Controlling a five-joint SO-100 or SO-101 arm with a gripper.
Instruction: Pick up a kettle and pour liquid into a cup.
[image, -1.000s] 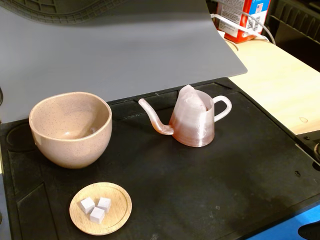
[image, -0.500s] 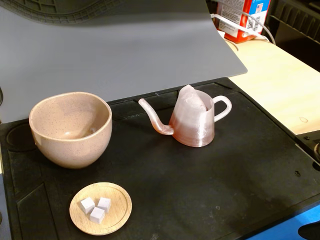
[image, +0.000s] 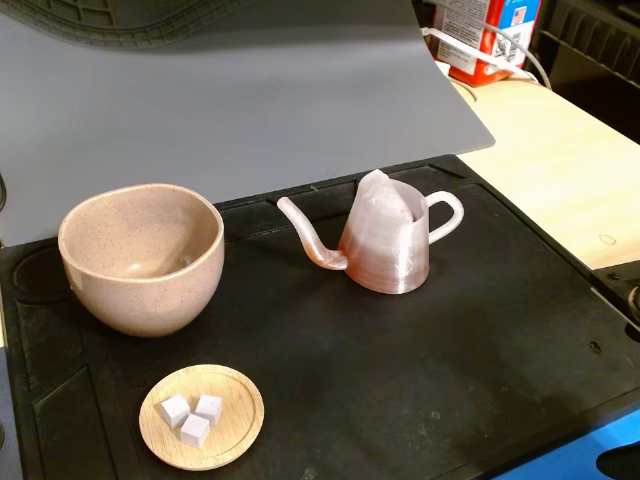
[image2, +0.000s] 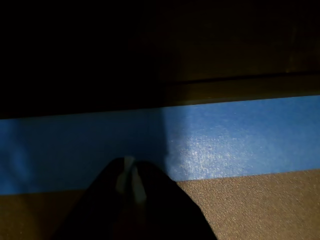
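Note:
In the fixed view the kettle (image: 387, 243) stands upright on the black mat (image: 400, 370), its thin spout (image: 305, 232) pointing left and its white loop handle (image: 446, 217) on the right. Its lower body and spout show a reddish-brown tint. The beige-pink speckled cup (image: 142, 257) stands upright to the left, apart from the spout. Only the gripper's dark tip shows in the fixed view, at the bottom right corner. In the wrist view my gripper (image2: 129, 172) is a dark shape at the bottom edge, fingertips together, over a blue strip (image2: 225, 140), with nothing held.
A small wooden dish (image: 202, 416) with three white cubes lies in front of the cup. A grey sheet (image: 230, 100) rises behind the mat. A red-and-blue carton (image: 490, 35) stands at the back right on the pale wooden table (image: 560, 170).

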